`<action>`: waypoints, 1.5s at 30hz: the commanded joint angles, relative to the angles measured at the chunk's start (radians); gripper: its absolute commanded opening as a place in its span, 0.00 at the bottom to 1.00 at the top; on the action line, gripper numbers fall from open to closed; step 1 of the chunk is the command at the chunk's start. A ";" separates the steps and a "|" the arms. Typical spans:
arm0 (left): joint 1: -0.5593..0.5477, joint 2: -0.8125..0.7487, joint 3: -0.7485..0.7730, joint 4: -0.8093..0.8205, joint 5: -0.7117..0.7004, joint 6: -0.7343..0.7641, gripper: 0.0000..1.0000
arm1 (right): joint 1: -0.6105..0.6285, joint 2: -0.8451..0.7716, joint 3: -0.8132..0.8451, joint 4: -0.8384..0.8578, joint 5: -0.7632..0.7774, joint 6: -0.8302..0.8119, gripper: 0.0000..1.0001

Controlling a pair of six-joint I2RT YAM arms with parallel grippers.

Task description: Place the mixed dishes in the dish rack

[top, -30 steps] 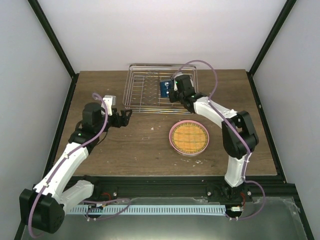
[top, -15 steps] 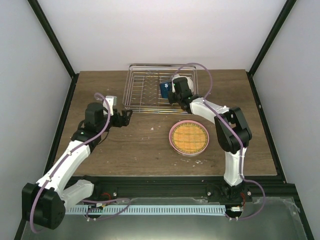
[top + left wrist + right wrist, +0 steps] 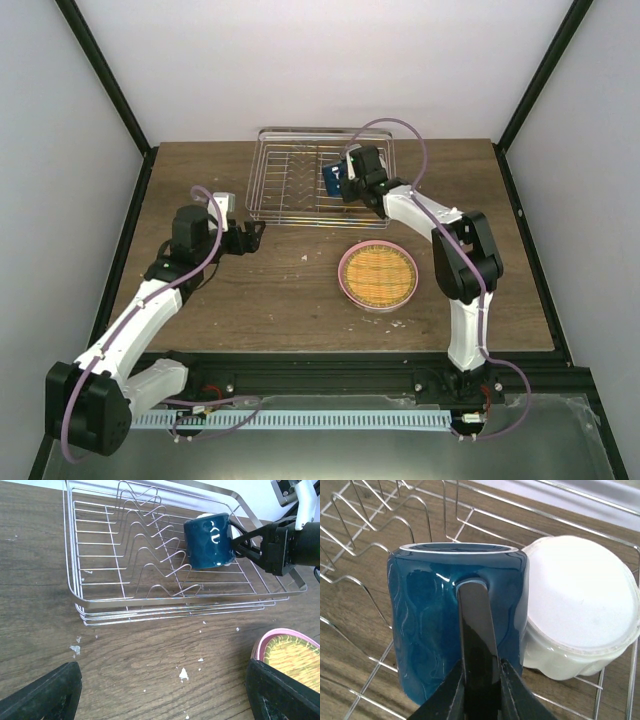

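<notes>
The dark blue mug (image 3: pixel 425 620) is inside the silver wire dish rack (image 3: pixel 262 175), next to the white scalloped bowl (image 3: pixel 580 615), which lies upside down. My right gripper (image 3: pixel 480 690) is shut on the mug's handle (image 3: pixel 475 625). In the top view the mug (image 3: pixel 331 178) sits right of the rack's middle with the right gripper (image 3: pixel 347 183) beside it. The yellow-lime plate (image 3: pixel 378 272) lies on the pink plate (image 3: pixel 342 272) on the table. My left gripper (image 3: pixel 165 700) is open and empty in front of the rack (image 3: pixel 75 595). The mint-green plate is out of view.
The rack's prong rows (image 3: pixel 150 545) fill its middle, left of the mug (image 3: pixel 209 541). The stacked plates' pink rim (image 3: pixel 280 635) shows at the right of the left wrist view. White crumbs (image 3: pixel 183 674) dot the wooden table. Black frame posts stand at the table's sides.
My right wrist has shifted slightly over the rack while still holding the mug. The left arm has barely moved.
</notes>
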 commanded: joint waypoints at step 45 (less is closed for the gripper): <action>-0.091 0.052 -0.050 0.076 0.028 -0.043 0.90 | -0.024 -0.325 -0.117 -0.339 0.038 0.012 0.72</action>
